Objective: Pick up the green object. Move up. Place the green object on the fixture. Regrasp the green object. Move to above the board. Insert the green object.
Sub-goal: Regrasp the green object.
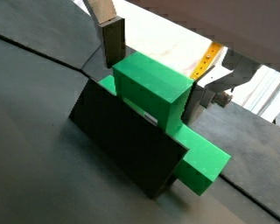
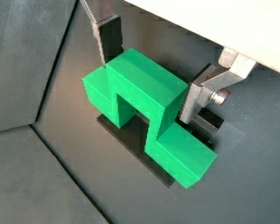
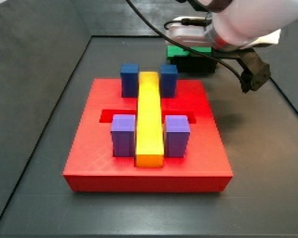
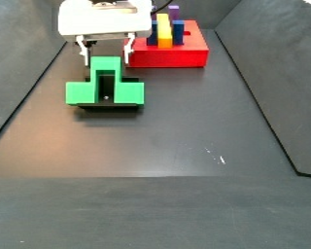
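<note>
The green object [image 1: 149, 87] rests on the dark fixture [image 1: 125, 140], raised middle up and a lower wing sticking out past it. Both also show in the other wrist view, the green object [image 2: 136, 83] on the fixture [image 2: 125, 140]. My gripper [image 1: 154, 79] straddles the raised middle, open. One finger [image 2: 108, 44] stands a little off the block and the other finger [image 2: 199, 96] is close at its opposite side. In a side view the gripper [image 4: 104, 51] hangs over the green object [image 4: 106, 83]. The red board [image 3: 101, 158] lies apart from it.
The board carries a long yellow bar [image 3: 148, 116], blue blocks [image 3: 130, 78] and purple blocks [image 3: 177, 135]. In a side view the board [image 4: 185, 56] sits behind and to the right of the fixture [image 4: 106, 107]. Dark walls [image 4: 28, 88] edge the floor.
</note>
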